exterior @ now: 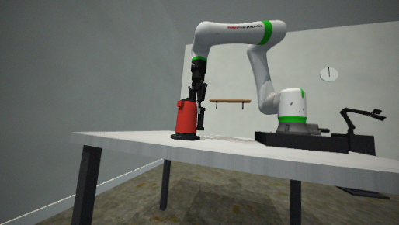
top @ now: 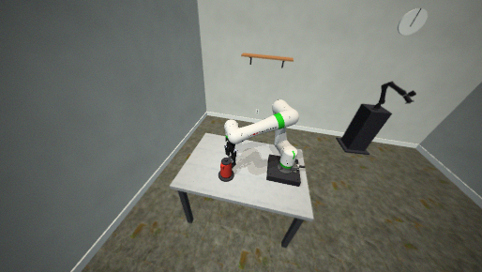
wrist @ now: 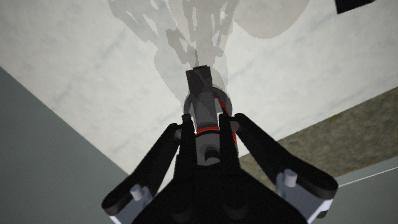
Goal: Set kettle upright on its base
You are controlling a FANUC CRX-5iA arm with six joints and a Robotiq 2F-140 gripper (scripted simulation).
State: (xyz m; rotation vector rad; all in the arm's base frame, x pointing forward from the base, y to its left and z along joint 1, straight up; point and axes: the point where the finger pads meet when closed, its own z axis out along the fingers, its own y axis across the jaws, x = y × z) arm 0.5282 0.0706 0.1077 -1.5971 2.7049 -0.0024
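Note:
The red kettle (top: pixel 226 168) (exterior: pixel 186 116) stands upright on its dark round base (top: pixel 221 178) (exterior: pixel 185 136) near the left part of the white table (top: pixel 263 192) (exterior: pixel 241 149). My gripper (top: pixel 230 151) (exterior: pixel 199 102) (wrist: pixel 205 106) comes down from above and is shut on the kettle's dark handle (exterior: pixel 201 116) (wrist: pixel 201 92). In the wrist view the kettle shows end-on between the fingers, with a red rim (wrist: pixel 207 130). The stud and the ring are hidden under the kettle.
The arm's black mounting plate (top: pixel 283 171) (exterior: pixel 303 140) sits on the table to the right of the kettle. The table's left edge (wrist: pixel 90 135) lies close by. A black pedestal with a small arm (top: pixel 366 124) stands on the floor far off.

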